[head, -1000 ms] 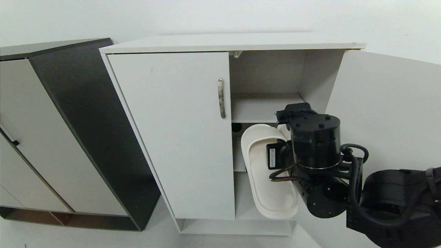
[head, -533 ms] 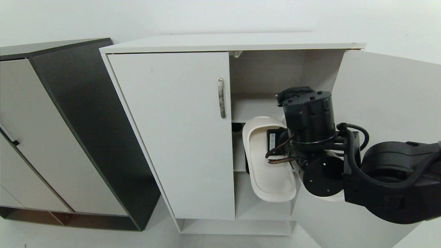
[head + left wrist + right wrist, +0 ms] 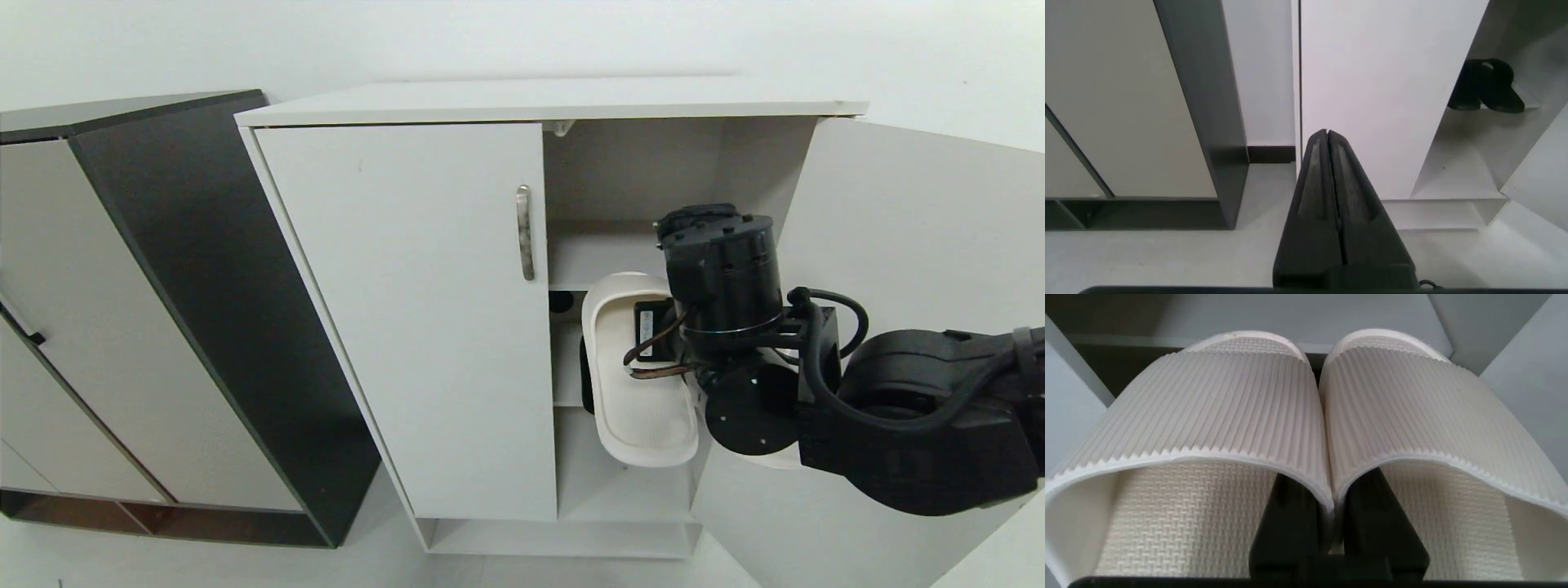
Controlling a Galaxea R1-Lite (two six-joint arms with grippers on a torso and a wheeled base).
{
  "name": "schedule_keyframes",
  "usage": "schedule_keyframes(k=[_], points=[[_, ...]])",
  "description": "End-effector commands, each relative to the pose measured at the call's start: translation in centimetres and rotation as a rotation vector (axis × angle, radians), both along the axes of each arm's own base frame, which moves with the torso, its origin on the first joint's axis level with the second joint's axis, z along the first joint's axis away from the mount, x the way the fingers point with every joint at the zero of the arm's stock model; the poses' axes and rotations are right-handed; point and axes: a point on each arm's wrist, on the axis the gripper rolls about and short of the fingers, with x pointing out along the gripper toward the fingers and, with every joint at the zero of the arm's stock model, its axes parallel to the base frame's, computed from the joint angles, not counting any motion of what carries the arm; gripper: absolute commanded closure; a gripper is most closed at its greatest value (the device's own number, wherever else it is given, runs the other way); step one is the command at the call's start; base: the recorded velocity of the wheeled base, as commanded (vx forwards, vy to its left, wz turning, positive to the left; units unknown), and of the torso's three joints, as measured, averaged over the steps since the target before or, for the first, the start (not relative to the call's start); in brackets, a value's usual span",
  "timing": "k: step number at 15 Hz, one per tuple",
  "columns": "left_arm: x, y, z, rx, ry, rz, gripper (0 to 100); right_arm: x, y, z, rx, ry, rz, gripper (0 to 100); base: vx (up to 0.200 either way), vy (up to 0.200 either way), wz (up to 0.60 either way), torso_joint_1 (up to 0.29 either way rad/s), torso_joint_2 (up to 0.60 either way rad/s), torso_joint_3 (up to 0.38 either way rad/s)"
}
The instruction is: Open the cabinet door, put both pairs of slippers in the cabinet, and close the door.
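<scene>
Working through the second stowing step: finding the black slippers point(image 3: 1490, 86) already lying on a shelf inside the white cabinet point(image 3: 555, 94), and holding the white slippers point(image 3: 641, 384) at the opening just in front of them, toes leading inward. Pinching the pair's two adjoining side walls together with the right gripper point(image 3: 1327, 518), closed down firmly on them. Next, probably pushing deeper over a free shelf, then letting go and backing out.

Skirting a dark cabinet point(image 3: 204, 286) standing alongside. Parking the left gripper point(image 3: 1328, 163) low before the closed left door point(image 3: 408, 327), pressed together on nothing. Watching for shelf edges, that door's edge, and the open right door point(image 3: 898, 286) crowding the arm.
</scene>
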Motion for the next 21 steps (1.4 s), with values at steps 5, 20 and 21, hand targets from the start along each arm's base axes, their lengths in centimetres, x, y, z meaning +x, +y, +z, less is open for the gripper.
schedule_keyframes(k=[5,20,21], points=[[0.0,0.0,0.0,0.000,0.001,-0.001,100,0.4,0.4,-0.5,-0.010,0.007,0.000,100,0.120,0.000,0.00,0.000,0.00,0.005],[0.0,0.0,0.0,0.000,0.001,-0.001,100,2.6,0.4,-1.8,-0.006,0.023,-0.004,100,0.120,0.000,0.00,0.002,0.00,0.001],[0.0,0.0,0.0,0.000,0.001,-0.001,100,2.9,0.5,-1.7,0.001,0.019,0.000,100,0.000,0.000,0.00,0.000,0.00,0.000]])
